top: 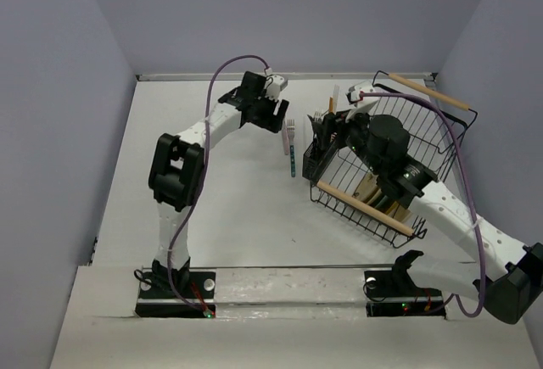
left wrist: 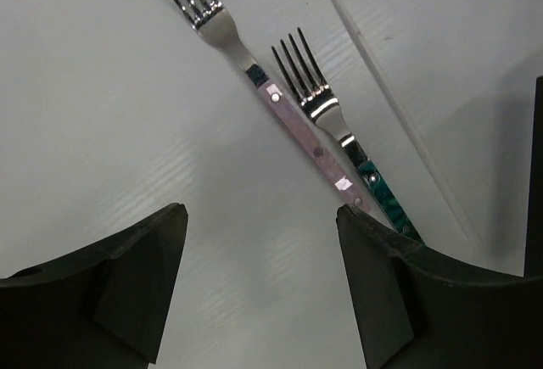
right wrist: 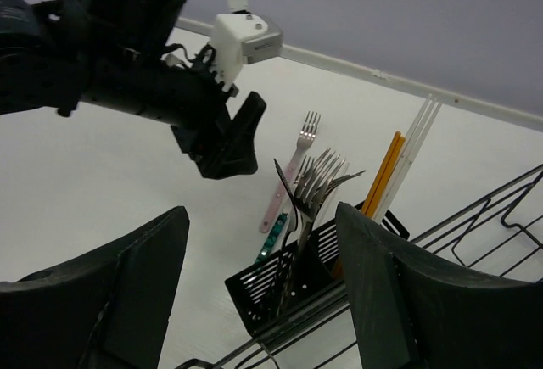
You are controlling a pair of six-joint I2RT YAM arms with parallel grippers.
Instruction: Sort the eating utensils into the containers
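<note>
A pink-handled fork (left wrist: 301,127) and a teal-handled fork (left wrist: 383,195) lie side by side on the white table, with a pale chopstick (left wrist: 399,106) to their right. My left gripper (left wrist: 261,212) is open and empty just above the table, its right finger over the fork handles' ends. In the top view the forks (top: 290,144) lie just left of the small black slotted holder (top: 321,153). The holder (right wrist: 293,288) has several silver forks (right wrist: 321,181) and orange and white chopsticks (right wrist: 392,170) standing in it. My right gripper (right wrist: 261,216) is open and empty above the holder.
A big black wire rack (top: 392,161) with wooden handles stands right of the holder and under my right arm. The back wall runs just beyond both grippers. My left gripper (right wrist: 222,136) hangs close to the holder's left.
</note>
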